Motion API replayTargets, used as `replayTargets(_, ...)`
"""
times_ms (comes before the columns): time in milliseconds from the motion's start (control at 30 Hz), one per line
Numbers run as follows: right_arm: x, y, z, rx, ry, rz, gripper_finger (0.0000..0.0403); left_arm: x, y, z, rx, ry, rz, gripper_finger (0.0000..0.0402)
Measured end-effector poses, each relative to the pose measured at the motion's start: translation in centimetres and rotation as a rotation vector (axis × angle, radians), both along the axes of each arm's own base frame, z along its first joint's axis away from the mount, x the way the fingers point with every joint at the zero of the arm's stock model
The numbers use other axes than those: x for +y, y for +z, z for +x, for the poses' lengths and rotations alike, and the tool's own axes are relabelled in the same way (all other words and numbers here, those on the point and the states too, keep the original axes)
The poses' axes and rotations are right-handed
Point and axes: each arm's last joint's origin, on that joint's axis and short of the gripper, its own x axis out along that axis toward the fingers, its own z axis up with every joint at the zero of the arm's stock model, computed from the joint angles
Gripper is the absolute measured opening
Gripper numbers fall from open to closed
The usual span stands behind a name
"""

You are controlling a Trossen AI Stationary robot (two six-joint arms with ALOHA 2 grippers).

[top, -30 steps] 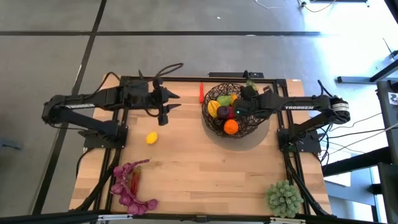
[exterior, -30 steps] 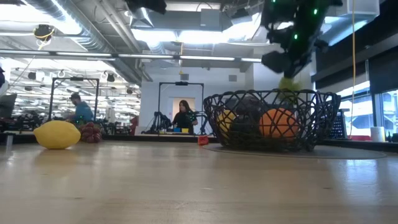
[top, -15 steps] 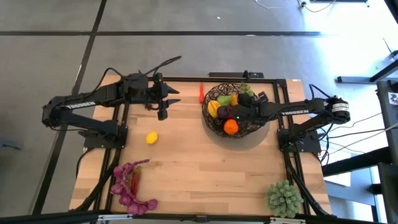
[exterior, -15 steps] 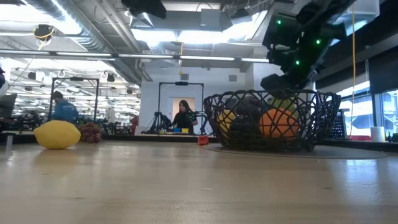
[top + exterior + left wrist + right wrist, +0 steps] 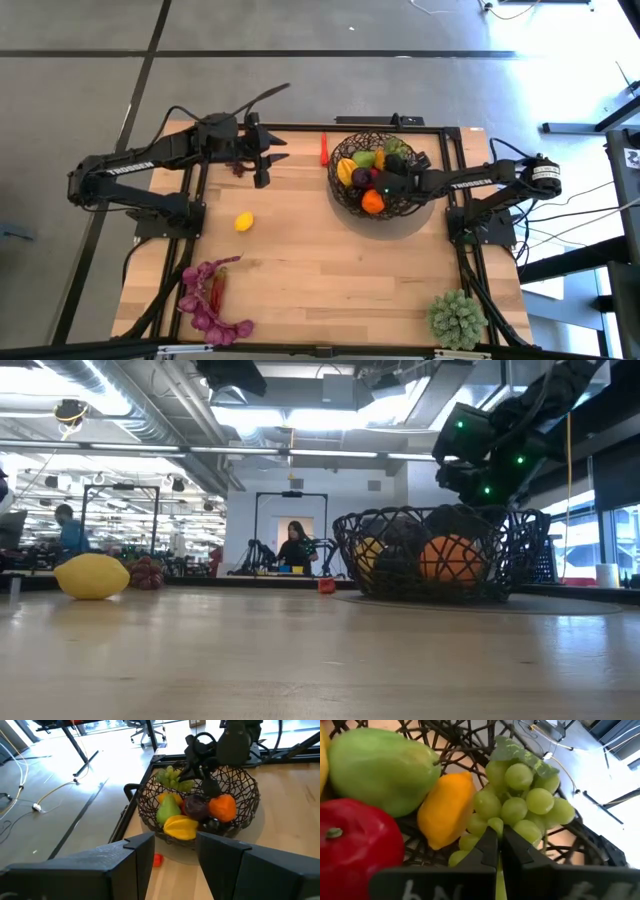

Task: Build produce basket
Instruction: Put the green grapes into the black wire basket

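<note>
Toward 1 o'clock on the table [image 5: 330,250]: the basket [image 5: 345,190], round, dark brown, open-weave. Inside: green grapes [image 5: 522,800], a green pear-like fruit [image 5: 380,767], yellow fruits [image 5: 182,826], an orange [image 5: 372,203], a red apple [image 5: 355,845], something dark purple [image 5: 197,806]. Lemon [image 5: 243,221] loose at 9 o'clock; purple onions [image 5: 205,300] at 8 (a chilli among them). Right gripper [image 5: 496,851] inside the basket, fingers pinched shut on a grape stem. Left gripper [image 5: 262,160] at 11 o'clock, fingers partly open, holding nothing.

high: overhead, whole table | low: tabletop-level | wrists: close | shared: basket [image 5: 378,177]
</note>
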Motion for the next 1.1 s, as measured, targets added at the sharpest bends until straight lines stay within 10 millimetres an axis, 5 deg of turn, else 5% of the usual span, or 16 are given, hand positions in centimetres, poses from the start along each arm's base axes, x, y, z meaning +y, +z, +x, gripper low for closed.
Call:
replayTargets(467, -0.5, 0.0, 0.3, -0.027, 0.041, 0.047, 0.0012, -0.1, 0.0, 0.0, 0.002, -0.025, -0.01, 0.0134)
replayTargets(1100, -1.4, -0.1, 0.1, -0.047, 0.021, 0.083, 0.0129, -0.1, 0.0, 0.0, 0.001, -0.025, -0.01, 0.0133)
